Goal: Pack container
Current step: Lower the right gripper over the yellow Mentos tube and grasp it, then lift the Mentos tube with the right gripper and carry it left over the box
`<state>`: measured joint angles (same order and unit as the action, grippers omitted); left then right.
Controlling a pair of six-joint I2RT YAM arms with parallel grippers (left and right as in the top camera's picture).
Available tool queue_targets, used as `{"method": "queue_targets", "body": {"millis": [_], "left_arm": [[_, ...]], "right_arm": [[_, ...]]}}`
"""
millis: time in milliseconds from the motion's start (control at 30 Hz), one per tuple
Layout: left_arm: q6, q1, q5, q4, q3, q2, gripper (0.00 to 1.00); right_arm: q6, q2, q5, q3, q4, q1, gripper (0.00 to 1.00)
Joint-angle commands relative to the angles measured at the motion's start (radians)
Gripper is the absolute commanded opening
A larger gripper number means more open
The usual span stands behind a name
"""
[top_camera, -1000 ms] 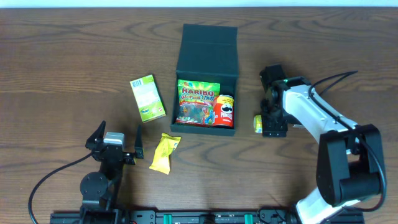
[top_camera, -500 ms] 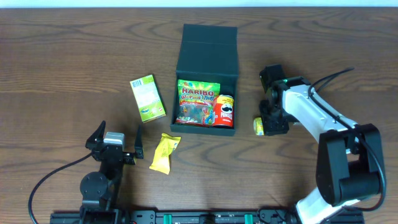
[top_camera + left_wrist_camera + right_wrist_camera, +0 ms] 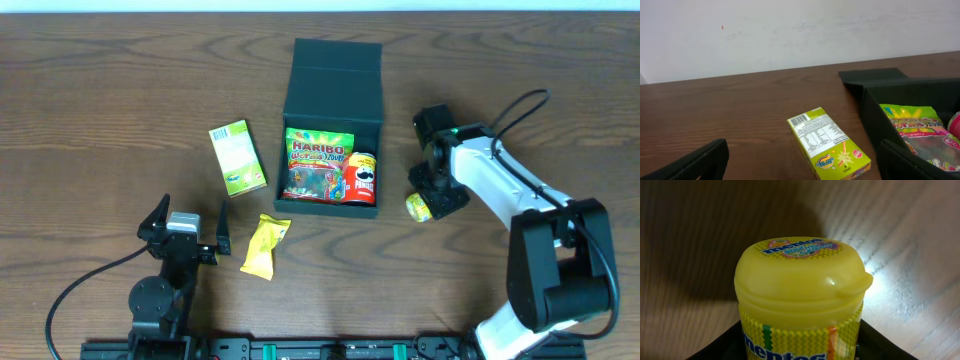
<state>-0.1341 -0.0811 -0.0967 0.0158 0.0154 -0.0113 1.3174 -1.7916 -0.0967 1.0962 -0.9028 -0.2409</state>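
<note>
The container (image 3: pixel 333 75), a dark green square box, stands open at the table's middle with its flap lid laid back. A Haribo bag (image 3: pixel 318 160) and a red Pringles can (image 3: pixel 361 177) lie inside it. My right gripper (image 3: pixel 428 203) is just right of the container, shut on a yellow Mentos bottle (image 3: pixel 415 208). The bottle fills the right wrist view (image 3: pixel 800 290) between the jaws. My left gripper (image 3: pixel 186 236) is open and empty at the front left. The left wrist view shows the container's wall (image 3: pixel 875 107) to the right.
A light-green carton (image 3: pixel 237 157) lies left of the container and shows in the left wrist view (image 3: pixel 830 142). A yellow snack packet (image 3: pixel 265 245) lies in front of it, near my left gripper. A pale wall runs behind the table's far edge.
My right gripper has turned with the Mentos bottle, so more of the bottle shows. The left arm has not moved.
</note>
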Motion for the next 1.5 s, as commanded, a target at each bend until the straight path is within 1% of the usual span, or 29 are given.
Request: {"method": "queue_targets", "body": {"millis": [0, 167, 400, 600, 667, 833, 1033, 1200, 1467], "left_arm": [[0.0, 0.002, -0.005, 0.051, -0.011, -0.001, 0.95], [0.0, 0.002, -0.005, 0.051, -0.011, -0.001, 0.95], [0.0, 0.002, -0.005, 0.051, -0.011, -0.001, 0.95], [0.0, 0.002, -0.005, 0.051, -0.011, -0.001, 0.95], [0.0, 0.002, -0.005, 0.051, -0.011, -0.001, 0.95], [0.0, 0.002, -0.005, 0.051, -0.011, -0.001, 0.95], [0.0, 0.002, -0.005, 0.051, -0.011, -0.001, 0.95], [0.0, 0.002, -0.005, 0.051, -0.011, -0.001, 0.95], [0.0, 0.002, -0.005, 0.051, -0.011, -0.001, 0.95]], "right_arm": [[-0.19, 0.002, -0.045, -0.004, 0.003, -0.025, 0.42], [-0.318, 0.029, -0.062, -0.004, 0.015, -0.037, 0.39], [-0.488, 0.1, -0.064, 0.001, 0.036, -0.041, 0.4], [-0.647, 0.142, -0.064, 0.017, 0.036, -0.051, 0.38], [-0.697, 0.15, -0.064, 0.027, 0.035, -0.058, 0.4], [-0.739, 0.159, -0.064, 0.069, 0.028, -0.074, 0.42], [-0.83, 0.161, -0.064, 0.152, 0.008, -0.103, 0.41], [-0.921, 0.161, -0.063, 0.24, -0.039, -0.13, 0.39], [-1.075, 0.159, -0.05, 0.34, -0.082, -0.177, 0.41]]}}
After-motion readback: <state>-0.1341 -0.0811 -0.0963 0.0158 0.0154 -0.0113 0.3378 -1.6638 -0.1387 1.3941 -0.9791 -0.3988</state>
